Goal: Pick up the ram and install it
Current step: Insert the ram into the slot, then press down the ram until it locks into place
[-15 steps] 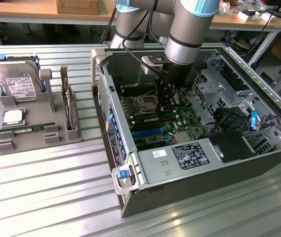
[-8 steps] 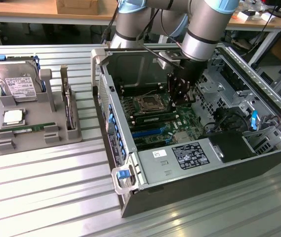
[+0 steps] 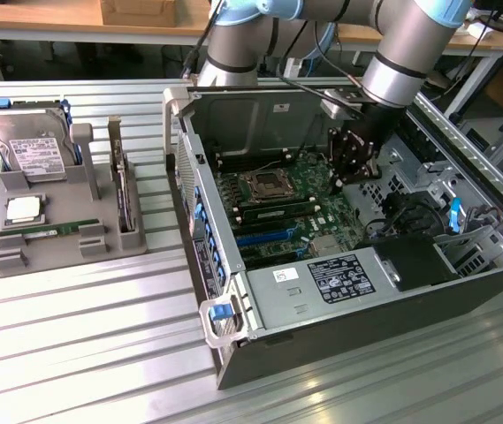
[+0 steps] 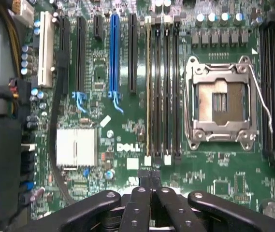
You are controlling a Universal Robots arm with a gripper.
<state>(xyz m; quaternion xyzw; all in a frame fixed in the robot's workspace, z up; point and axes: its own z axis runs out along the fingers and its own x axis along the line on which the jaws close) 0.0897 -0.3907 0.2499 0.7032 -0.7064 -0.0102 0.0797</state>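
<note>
The jaws are pressed together with nothing between them, and the gripper hangs inside the open computer case, just above the motherboard near its memory slots. One ram stick appears already seated edge-up in a slot just beside the empty processor socket; in the wrist view it reads as a thin pale line along the outermost slot. A second, matching ram stick stands on its long edge in a groove of the grey holder tray on the counter, well apart from the arm.

The risks, as I judge them: the closed fingertips sit close to the board, so any sideways drift could scrape small capacitors or catch the metal retention lever curving past the socket. The socket's open contact field is fragile and lies right beside the slots. If the seated stick is only partly pressed home, one end could ride high with its latch unclipped; I cannot tell from here whether the end clips have closed.

The board is glossy green laminate, densely studded with metal cans and long black plastic slots, with one blue slot. The socket frame is bright stamped steel. The case walls are dull grey sheet metal with perforations; the tray is matte moulded plastic; the counter is ribbed aluminium that throws glare. The fingers are black, hard and angular, with bolt holes.
</note>
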